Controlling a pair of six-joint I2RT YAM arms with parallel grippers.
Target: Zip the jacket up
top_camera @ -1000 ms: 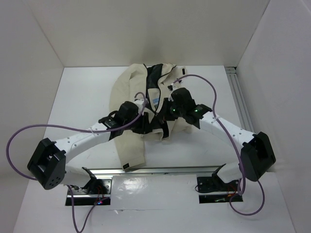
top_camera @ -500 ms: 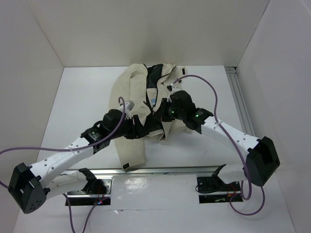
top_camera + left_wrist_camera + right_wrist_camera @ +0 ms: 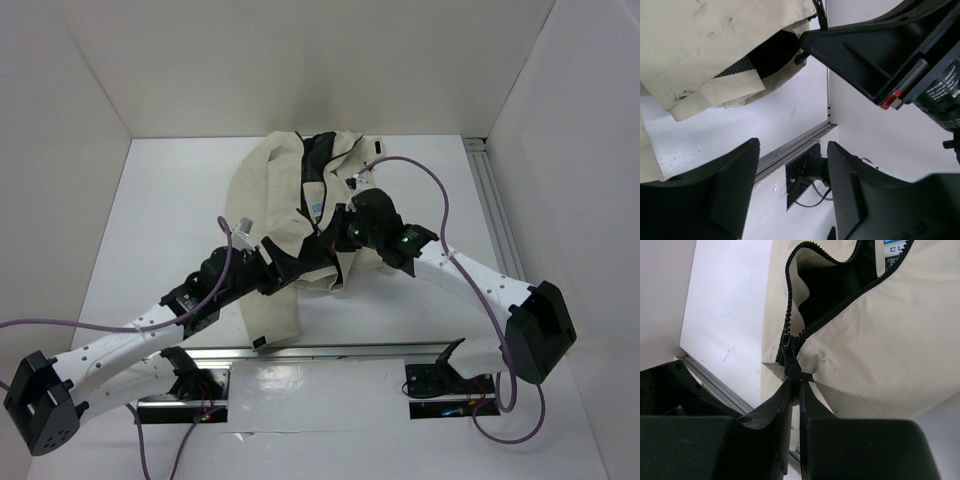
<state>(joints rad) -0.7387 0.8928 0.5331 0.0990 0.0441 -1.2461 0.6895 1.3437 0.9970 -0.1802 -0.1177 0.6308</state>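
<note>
I can read only "CL" on the jacket's (image 3: 268, 185) white-blue label (image 3: 896, 247), which is cut off at the frame edge. The jacket lies far-centre on the table (image 3: 160, 200). My right gripper (image 3: 794, 386) is raised above the table, pinching the zipper pull (image 3: 789, 360) near the hem. My left gripper (image 3: 792, 152) hovers beside the hem, fingers wide and holding nothing.

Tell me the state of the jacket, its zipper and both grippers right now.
jacket: lying on the table, front open, black lining showing.
zipper: joined only at the bottom, teeth apart above the slider.
left gripper: open, holding nothing.
right gripper: shut on the zipper pull.
</note>
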